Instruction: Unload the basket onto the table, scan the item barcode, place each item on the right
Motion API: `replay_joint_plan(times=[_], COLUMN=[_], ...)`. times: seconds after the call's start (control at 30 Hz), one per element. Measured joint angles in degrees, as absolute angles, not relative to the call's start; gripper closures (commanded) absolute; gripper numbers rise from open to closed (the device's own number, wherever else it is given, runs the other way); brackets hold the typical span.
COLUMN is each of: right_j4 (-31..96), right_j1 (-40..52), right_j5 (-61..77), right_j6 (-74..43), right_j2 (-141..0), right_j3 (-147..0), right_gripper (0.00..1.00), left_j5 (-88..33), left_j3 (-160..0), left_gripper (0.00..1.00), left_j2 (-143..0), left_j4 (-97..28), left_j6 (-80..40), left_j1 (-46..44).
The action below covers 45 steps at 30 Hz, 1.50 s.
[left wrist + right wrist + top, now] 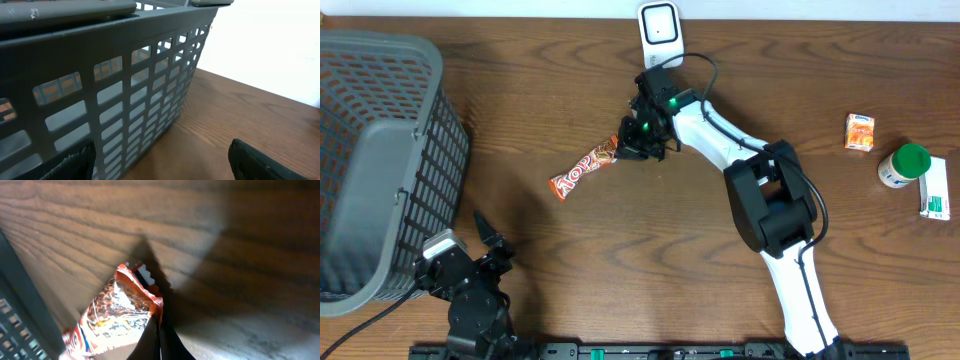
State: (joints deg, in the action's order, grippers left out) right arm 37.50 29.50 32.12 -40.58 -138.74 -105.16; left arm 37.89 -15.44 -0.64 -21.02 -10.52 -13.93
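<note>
**Right jaws clenched on the snack bar's end**

From the overhead view I see the right arm (720, 140) stretched toward the far edge of the surface (620, 260). Its jaws are clenched on one crimped end of the orange snack bar (585, 170). On the right wrist view the two fingertips (167, 347) meet on the wrapper's seal. The bar runs from the jaws toward the left edge, about midway across the surface and nearer the far edge than the near one. I cannot tell whether its free end rests on the wood.

The white scanner (660, 25) sits at the far edge, just beyond the right jaws.

The left jaws stand released and hold nothing, near the near-left corner, just beside the grey basket (380, 150) at the left edge.

Near the right edge stand a small orange carton (860, 131), a green-capped jar (903, 165) and a white box (937, 190).
</note>
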Motion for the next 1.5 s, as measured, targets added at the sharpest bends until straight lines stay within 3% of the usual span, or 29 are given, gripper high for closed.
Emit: replay_joint_plan(times=[0.27,0.57,0.87,0.9,0.93,1.0,1.03,1.07,1.17,1.5], right_j4=[36.9,56.2,66.5,66.8,66.9,67.1,67.3,67.6,68.3,59.3], right_j1=[30.0,27.6,26.3,26.2,26.2,25.9,25.9,25.9,26.1,35.7], right_j5=[29.2,19.2,10.4,10.3,10.1,9.7,9.4,9.3,8.7,-3.2], right_j6=[-35.0,-16.5,-11.7,-11.7,-11.8,-11.9,-11.9,-11.8,-11.6,-9.7], right_j2=[-138.0,-130.1,-111.2,-109.3,-108.0,-105.8,-105.3,-105.1,-106.2,-115.6], right_j3=[-105.1,-101.6,-101.5,-101.5,-101.5,-101.6,-101.6,-101.6,-101.6,-101.6], right_gripper=[0.99,0.99,0.99,0.93,0.78,0.36,0.21,0.15,0.07,0.05], left_j5=[37.9,37.9,37.9,37.9,37.9,37.9,37.9,37.9,37.9,37.9], left_j3=[-15.4,-15.4,-15.5,-15.4,-15.5,-15.5,-15.4,-15.4,-15.4,-15.4], left_gripper=[0.14,0.15,0.15,0.15,0.15,0.15,0.15,0.15,0.15,0.15], left_j2=[-0.6,-0.6,-0.6,-0.6,-0.6,-0.6,-0.6,-0.6,-0.6,-0.6], left_j4=[-21.0,-21.0,-21.0,-21.0,-21.0,-21.0,-21.0,-21.0,-21.0,-21.0], left_j6=[-10.5,-10.5,-10.5,-10.5,-10.5,-10.5,-10.5,-10.5,-10.5,-10.5], left_j1=[-13.9,-13.9,-13.9,-13.9,-13.9,-13.9,-13.9,-13.9,-13.9,-13.9])
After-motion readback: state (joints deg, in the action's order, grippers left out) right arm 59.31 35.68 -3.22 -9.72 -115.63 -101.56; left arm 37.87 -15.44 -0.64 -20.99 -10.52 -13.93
